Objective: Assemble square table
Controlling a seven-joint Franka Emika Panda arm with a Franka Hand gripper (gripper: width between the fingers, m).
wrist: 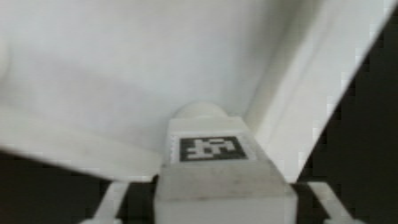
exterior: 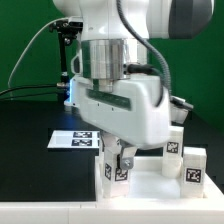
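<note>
The square slab (exterior: 150, 178) of the table lies flat on the black worktop (exterior: 30, 150), at the near edge of the exterior view, with the marker board (exterior: 72, 139) just behind it toward the exterior view's left. Directly above the slab's corner on that side, the pincer (exterior: 119, 163) hangs pointing down, its two fingers closed against a short white tagged leg (exterior: 121, 170) held upright between them. The wrist view shows that leg (wrist: 214, 160) clamped from both sides, its square tag facing the camera and its rounded tip over the slab's flat inner surface (wrist: 107, 90), close beside the raised rim (wrist: 302, 80); whether the tip touches cannot be told. Two more tagged legs (exterior: 193, 165) stand on the slab toward the exterior view's right.
</note>
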